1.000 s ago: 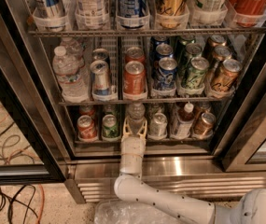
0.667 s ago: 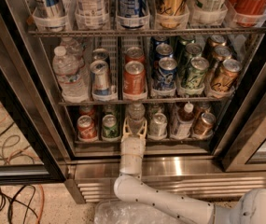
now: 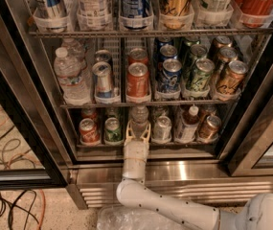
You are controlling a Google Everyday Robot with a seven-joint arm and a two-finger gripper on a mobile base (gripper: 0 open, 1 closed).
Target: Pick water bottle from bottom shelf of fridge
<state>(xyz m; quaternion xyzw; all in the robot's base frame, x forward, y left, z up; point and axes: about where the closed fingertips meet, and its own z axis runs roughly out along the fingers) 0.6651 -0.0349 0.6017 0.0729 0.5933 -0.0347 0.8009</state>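
Note:
The water bottle [image 3: 139, 116], small, clear and ribbed, stands in the middle lane of the bottom shelf [image 3: 97, 146] of the fridge [image 3: 184, 169]. My gripper [image 3: 138, 134] reaches up from below into that lane and sits at the bottle's lower part, with the bottle directly in front of it. My white arm [image 3: 135, 163] crosses the steel sill beneath. The bottle's base is hidden behind the gripper.
A red can [image 3: 88, 131] and a green can [image 3: 112, 129] stand left of the bottle. A silver can [image 3: 163, 128], an amber-necked bottle [image 3: 189, 123] and a brown can [image 3: 209, 126] stand right. The middle rack [image 3: 141, 101] is close overhead. Cables [image 3: 6, 205] lie on the floor.

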